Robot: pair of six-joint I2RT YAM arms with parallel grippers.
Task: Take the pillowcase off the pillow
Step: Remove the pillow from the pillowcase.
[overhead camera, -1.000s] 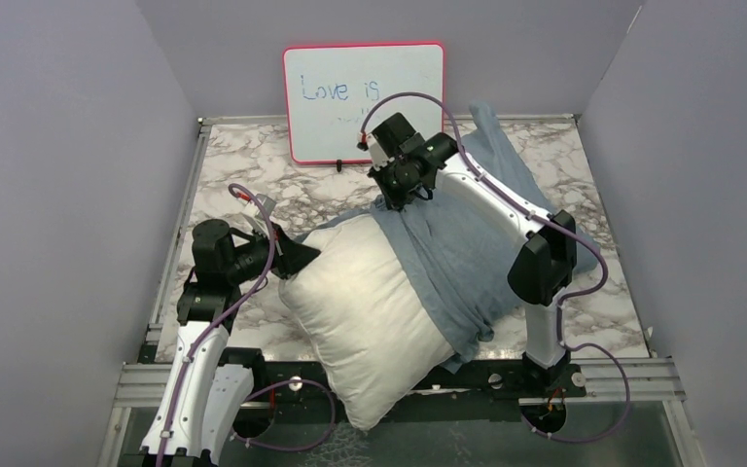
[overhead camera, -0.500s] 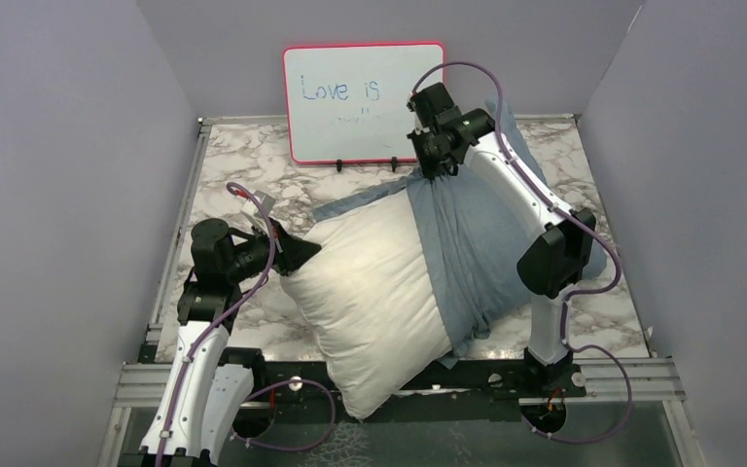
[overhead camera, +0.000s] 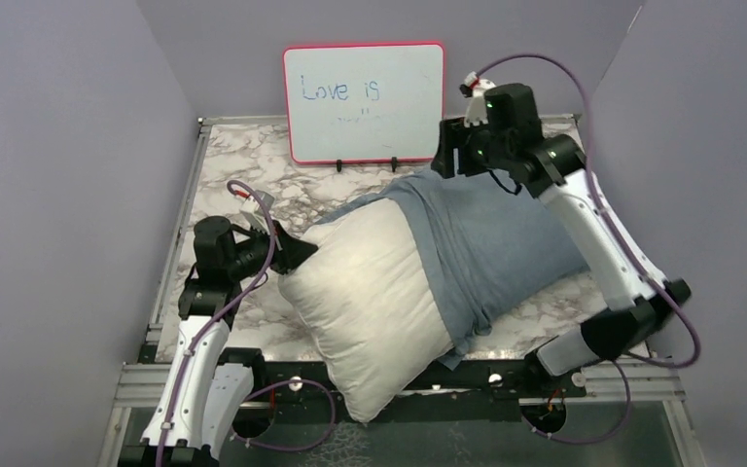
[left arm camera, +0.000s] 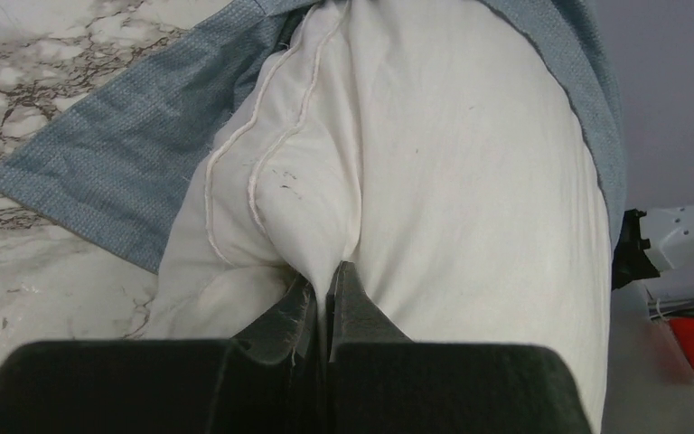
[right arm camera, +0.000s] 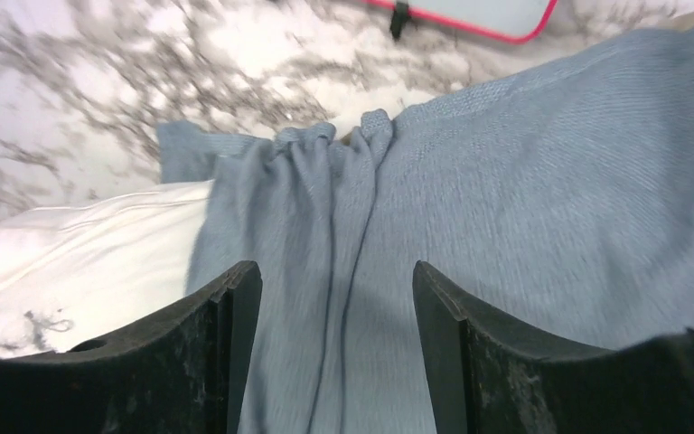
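abv pillowcase [right arm camera: 524, 181]: right end effector [right arm camera: 334, 271] hovers, open

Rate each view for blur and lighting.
Right wrist: motion-smeared, the marble table streaked, pillowcase weave soft. Left wrist: crisp on the pillow seam, dark at the bottom edge. Top external: sharp, evenly lit, no glare on the whiteboard.

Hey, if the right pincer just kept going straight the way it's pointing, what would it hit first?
The pillowcase. The right pincer is open and aimed at its bunched blue-grey folds, next to the bare white pillow. How far off the cloth lies is hard to judge.
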